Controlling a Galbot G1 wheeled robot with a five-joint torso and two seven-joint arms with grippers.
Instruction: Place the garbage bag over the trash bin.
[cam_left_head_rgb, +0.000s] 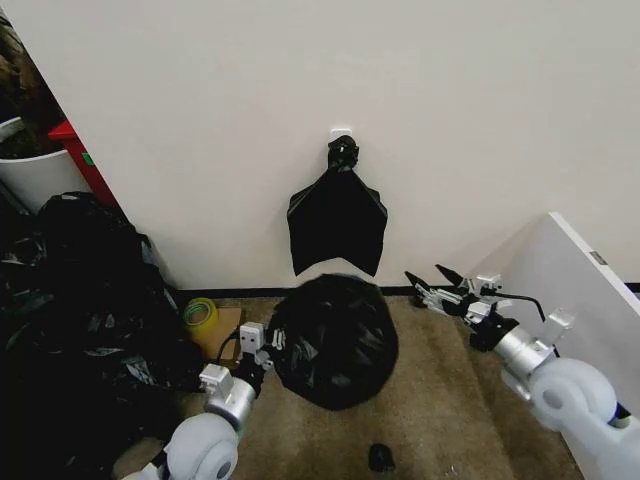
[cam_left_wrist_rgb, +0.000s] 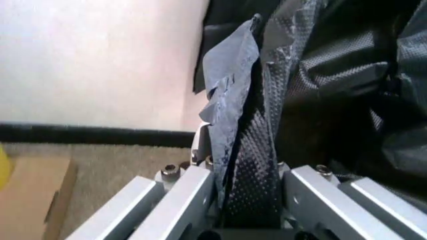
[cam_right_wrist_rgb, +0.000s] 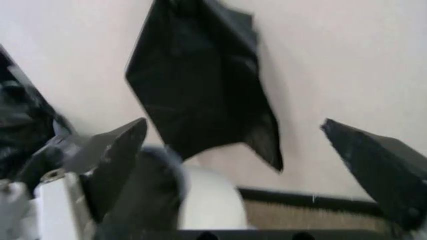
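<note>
Two pincers are working here: the left pincer (cam_left_head_rgb: 272, 345) is clamping the garbage bag (cam_left_head_rgb: 335, 340), which is billowing over the trash bin (cam_right_wrist_rgb: 203, 200) on the carpet by the wall, while the right pincer (cam_left_head_rgb: 428, 285) is hovering beside it, spread apart.

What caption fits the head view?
Left end effector grips the garbage bag draped over the trash bin; right end effector open beside it.
</note>
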